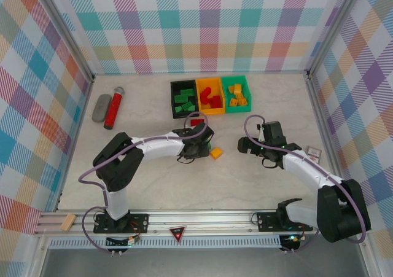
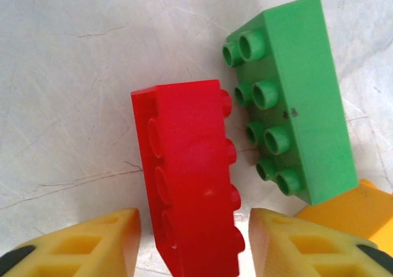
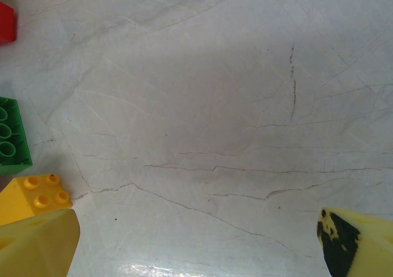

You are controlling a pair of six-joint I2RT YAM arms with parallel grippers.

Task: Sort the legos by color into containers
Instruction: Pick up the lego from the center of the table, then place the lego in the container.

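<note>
A red lego point(image 2: 190, 179) lies on its side between the yellow fingers of my left gripper point(image 2: 193, 246), which is open with a gap on each side of it. Beside it lie a green lego point(image 2: 295, 99) and a yellow lego point(image 2: 350, 212). From above, the left gripper point(image 1: 198, 129) reaches over the red lego point(image 1: 196, 122), with the yellow lego point(image 1: 215, 153) to its right. My right gripper point(image 3: 196, 246) is open over bare table, right of these legos point(image 1: 247, 145). The black bin point(image 1: 174, 99) holds green legos, the orange bin point(image 1: 220, 80) red ones, the green bin point(image 1: 248, 88) yellow ones.
A long red cylinder with a grey tip point(image 1: 113, 108) and a grey oval object point(image 1: 101, 107) lie at the back left. A small card point(image 1: 314, 153) sits near the right wall. Checked walls enclose the table.
</note>
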